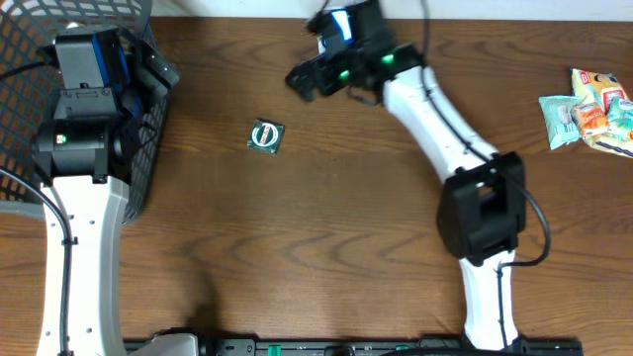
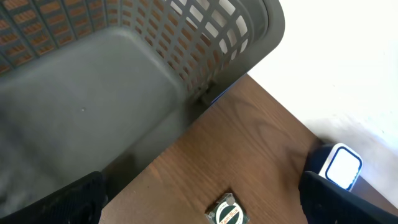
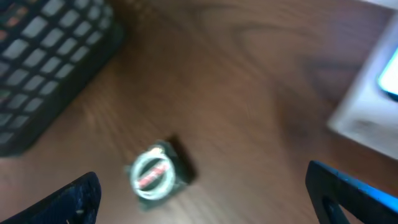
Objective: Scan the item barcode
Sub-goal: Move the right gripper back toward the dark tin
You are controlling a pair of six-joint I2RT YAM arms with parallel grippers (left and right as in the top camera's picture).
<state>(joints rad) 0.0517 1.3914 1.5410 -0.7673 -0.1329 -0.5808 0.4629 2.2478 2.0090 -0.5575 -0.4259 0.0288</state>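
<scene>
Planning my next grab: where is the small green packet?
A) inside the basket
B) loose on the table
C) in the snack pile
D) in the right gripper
B: the green packet lies on the table, apart from the open right gripper and outside the basket.

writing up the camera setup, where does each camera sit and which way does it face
overhead: fixed above the table, looking straight down; both arms show, left arm over the grey basket, right arm reaching to the far edge.
left wrist: on the left arm, facing down past the basket to the green packet and white scanner; its open fingers fill the bottom corners.
right wrist: on the right arm, facing down at the packet, blurred; open fingers in the bottom corners.
shared: all three show the packet and basket.
</scene>
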